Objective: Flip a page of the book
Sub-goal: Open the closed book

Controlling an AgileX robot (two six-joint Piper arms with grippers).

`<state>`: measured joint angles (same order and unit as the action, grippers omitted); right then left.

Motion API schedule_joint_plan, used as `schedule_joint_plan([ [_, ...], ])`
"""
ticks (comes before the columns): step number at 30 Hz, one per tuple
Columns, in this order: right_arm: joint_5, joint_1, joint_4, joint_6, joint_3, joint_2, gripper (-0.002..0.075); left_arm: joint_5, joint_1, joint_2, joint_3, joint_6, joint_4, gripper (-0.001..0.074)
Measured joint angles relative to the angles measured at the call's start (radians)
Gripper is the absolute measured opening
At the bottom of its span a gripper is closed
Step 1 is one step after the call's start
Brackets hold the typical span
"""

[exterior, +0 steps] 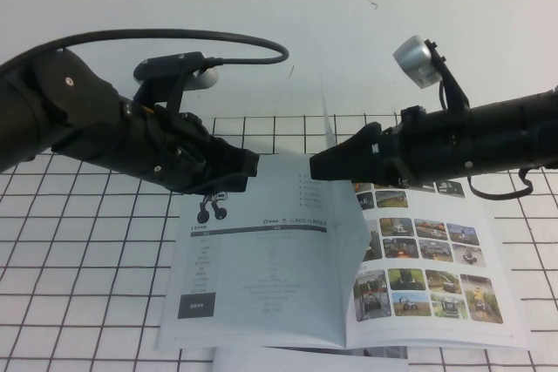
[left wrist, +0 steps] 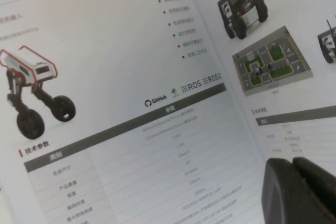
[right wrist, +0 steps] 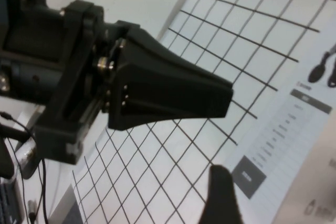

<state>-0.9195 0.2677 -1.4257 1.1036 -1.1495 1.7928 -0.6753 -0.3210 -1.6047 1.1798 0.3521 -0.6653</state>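
The book (exterior: 261, 285) lies open on the gridded table. Its left leaf shows a white two-wheeled robot photo (exterior: 212, 208) and a dark square. The page (exterior: 349, 215) stands nearly upright above the spine, seen edge-on. My right gripper (exterior: 316, 165) is at the page's upper part and looks shut on it. In the right wrist view only one of its fingers (right wrist: 220, 192) shows, with the page (right wrist: 315, 192) close beside it. My left gripper (exterior: 251, 167) is shut and empty, just above the left leaf's top. In the left wrist view its fingertips (left wrist: 302, 184) sit near the fold.
The right leaf carries rows of colour photos (exterior: 427, 276). A white sheet edge (exterior: 288, 359) peeks out under the book at the front. The two gripper tips face each other, a short gap apart. The grid mat (exterior: 78, 285) extends left of the book.
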Motion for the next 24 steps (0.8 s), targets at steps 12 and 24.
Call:
schedule_joint_plan([
  [12, -0.005, 0.042, -0.094, 0.066, 0.001, 0.0, 0.0472, -0.003, 0.0, 0.072, -0.002, -0.129, 0.186, -0.0002],
  [24, 0.071, 0.048, -0.151, 0.139, 0.001, 0.007, 0.0104, -0.019, 0.004, 0.152, -0.002, -0.244, 0.354, -0.0002],
])
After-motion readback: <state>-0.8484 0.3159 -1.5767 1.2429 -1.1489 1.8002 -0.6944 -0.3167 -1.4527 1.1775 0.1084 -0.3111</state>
